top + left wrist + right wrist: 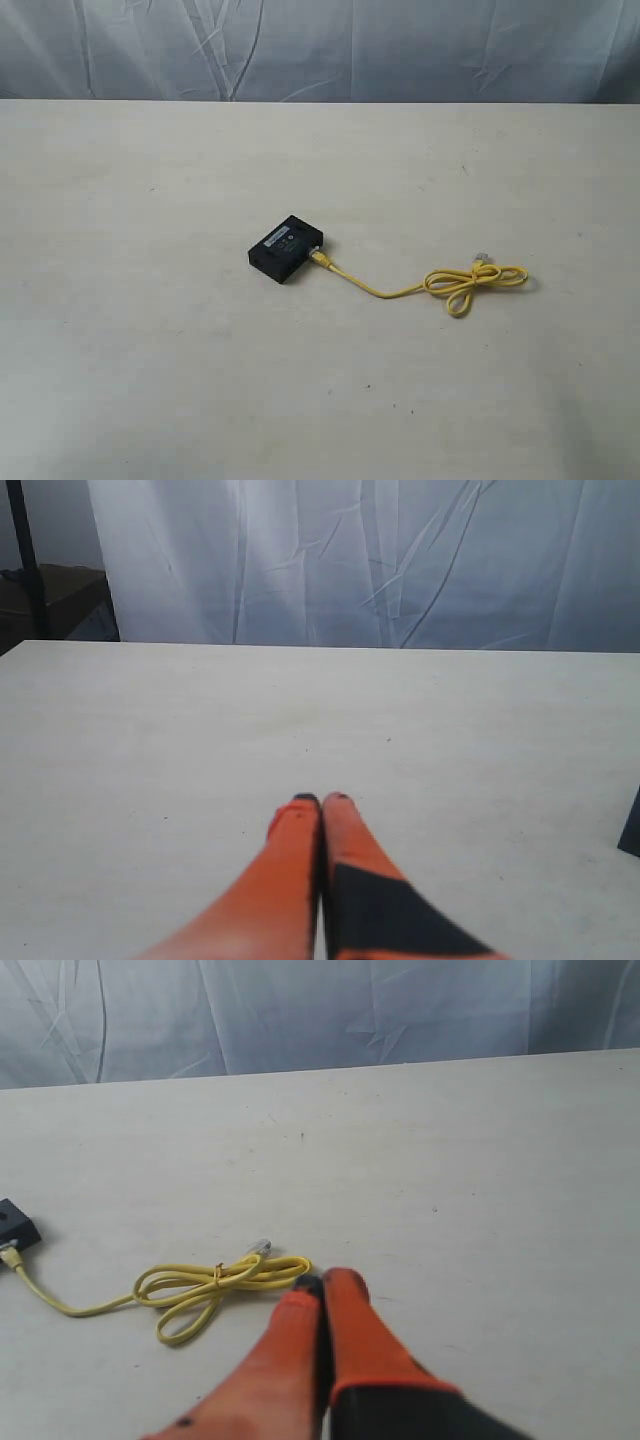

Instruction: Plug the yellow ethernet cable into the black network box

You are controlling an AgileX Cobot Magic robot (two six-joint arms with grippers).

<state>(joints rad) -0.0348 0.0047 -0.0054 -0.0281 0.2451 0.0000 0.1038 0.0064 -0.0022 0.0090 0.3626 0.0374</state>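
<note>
The black network box (286, 248) lies flat near the middle of the table, white label strip on top. One clear plug of the yellow ethernet cable (400, 292) sits in the box's right side; the cord runs right to its looped knot (470, 284), and the free clear plug (482, 259) rests on the table. In the right wrist view the cable (215, 1282) lies just beside my right gripper (322, 1282), which is shut and holds nothing; the box (14, 1225) shows at the edge. My left gripper (321, 801) is shut and empty, with a corner of the box (631, 825) at the frame's edge.
A pale table (150, 350) carries only the box and cable. A wrinkled grey-white curtain (320, 45) hangs behind its far edge. A dark stand (25, 550) shows beside the curtain in the left wrist view. Neither arm appears in the exterior view.
</note>
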